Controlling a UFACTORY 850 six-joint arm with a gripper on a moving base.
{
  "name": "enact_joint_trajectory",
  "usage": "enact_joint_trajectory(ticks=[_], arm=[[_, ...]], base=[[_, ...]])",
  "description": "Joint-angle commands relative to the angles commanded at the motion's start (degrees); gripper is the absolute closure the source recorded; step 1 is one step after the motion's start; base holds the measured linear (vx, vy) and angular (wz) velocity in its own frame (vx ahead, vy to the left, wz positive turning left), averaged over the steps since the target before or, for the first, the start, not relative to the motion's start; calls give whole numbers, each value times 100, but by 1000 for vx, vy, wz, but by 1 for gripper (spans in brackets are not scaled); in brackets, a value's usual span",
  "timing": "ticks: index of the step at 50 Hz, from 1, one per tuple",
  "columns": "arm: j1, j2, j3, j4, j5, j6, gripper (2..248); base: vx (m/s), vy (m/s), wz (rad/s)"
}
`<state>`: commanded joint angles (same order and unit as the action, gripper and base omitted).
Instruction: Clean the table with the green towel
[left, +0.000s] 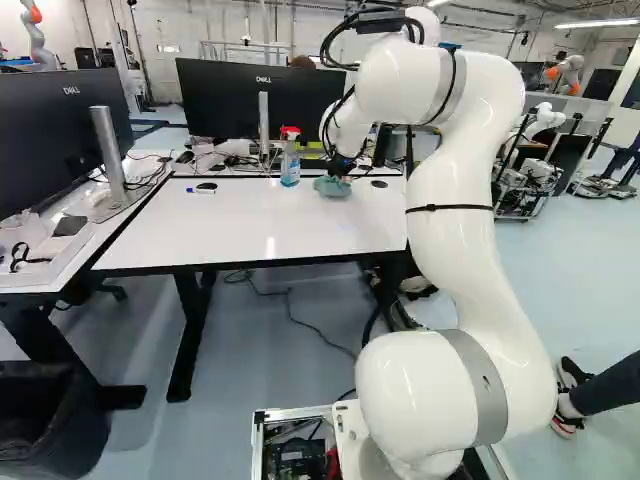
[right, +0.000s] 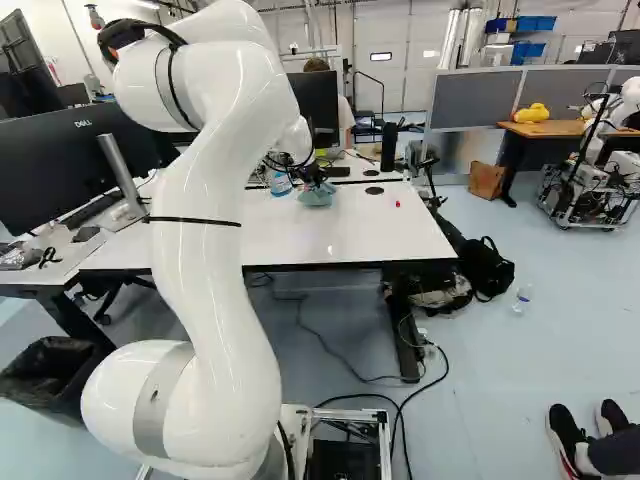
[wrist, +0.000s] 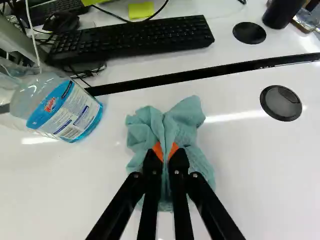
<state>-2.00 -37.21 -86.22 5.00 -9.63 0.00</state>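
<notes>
Wrist view: the pincer (right: 316, 183) pinches a rumpled, softly folded green towel (wrist: 184, 122) on the glossy white table (wrist: 65, 185)

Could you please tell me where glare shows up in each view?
Left base view: a bright glint on the white table; right base view: soft highlights on the glossy arm; wrist view: pale streaks on that table, one beside the towel, another by the spray bottle.

A spray bottle (left: 290, 168) stands near the far edge of the tabletop (left: 240, 230). A marker (left: 200, 191) lies toward the far left corner; a round black cover (wrist: 281, 103) sits toward the far right one — a small red object (right: 398, 203) near the right edge. Beyond the far edge — a black keyboard (wrist: 132, 39).
</notes>
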Motion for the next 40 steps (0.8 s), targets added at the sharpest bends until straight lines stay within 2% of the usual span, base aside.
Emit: enact_joint_trajectory(ticks=[17,40], arm=[[0,-25,-6,0,-95,0,221],[0,-25,-6,0,-537,0,221]], base=[[0,0,0],[0,0,0]])
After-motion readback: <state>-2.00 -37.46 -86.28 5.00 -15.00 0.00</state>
